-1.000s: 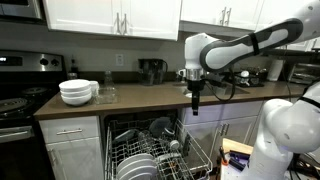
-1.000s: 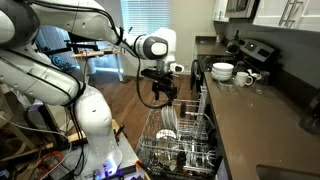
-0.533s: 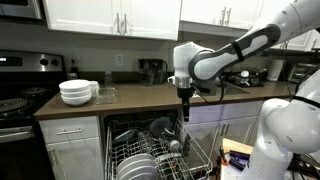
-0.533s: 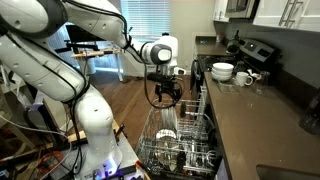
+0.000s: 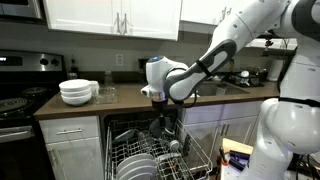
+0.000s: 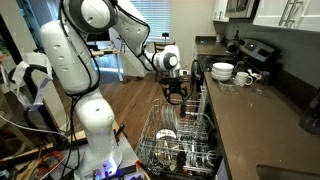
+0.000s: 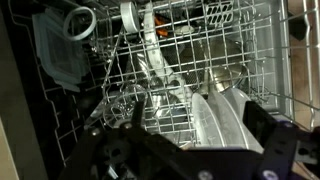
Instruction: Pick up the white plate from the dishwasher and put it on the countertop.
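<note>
The dishwasher (image 5: pixel 150 150) stands open under the countertop (image 5: pixel 120 103), its pale wire rack (image 6: pixel 180 140) pulled out. My gripper (image 5: pixel 160 118) hangs just above the rack in both exterior views (image 6: pixel 177 95). In the wrist view my gripper (image 7: pixel 200 123) is open and empty, with its dark fingers (image 7: pixel 138 116) spread to either side. Three white plates (image 7: pixel 215 120) stand upright side by side in the rack (image 7: pixel 120 70), right below and between the fingers. I cannot tell which of them is the small plate. No finger touches them.
Stacked deep white bowls (image 5: pixel 78 92) and glasses sit on the countertop near the black stove (image 5: pixel 15 105). A dark pitcher (image 5: pixel 152 70) stands at the back. A round strainer (image 7: pixel 80 22) and cutlery lie elsewhere in the rack. The robot's white base (image 5: pixel 285 140) stands beside the dishwasher door.
The arm has swung over the open dishwasher and dropped. The gripper has come from countertop height down to just above the rack. The plates have not moved.
</note>
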Robot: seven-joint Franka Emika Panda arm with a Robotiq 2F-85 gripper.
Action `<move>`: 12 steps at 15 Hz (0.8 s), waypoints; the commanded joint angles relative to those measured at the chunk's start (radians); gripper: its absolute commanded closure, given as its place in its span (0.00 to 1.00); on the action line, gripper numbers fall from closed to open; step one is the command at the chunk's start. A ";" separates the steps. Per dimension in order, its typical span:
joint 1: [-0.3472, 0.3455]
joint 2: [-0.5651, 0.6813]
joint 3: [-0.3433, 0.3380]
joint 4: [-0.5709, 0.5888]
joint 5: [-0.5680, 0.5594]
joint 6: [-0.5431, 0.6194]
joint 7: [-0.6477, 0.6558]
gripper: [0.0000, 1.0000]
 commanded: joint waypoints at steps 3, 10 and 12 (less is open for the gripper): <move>0.010 0.229 0.028 0.161 -0.001 0.114 -0.016 0.00; 0.019 0.341 0.036 0.224 0.002 0.152 -0.004 0.03; 0.019 0.358 0.031 0.232 -0.004 0.152 0.007 0.01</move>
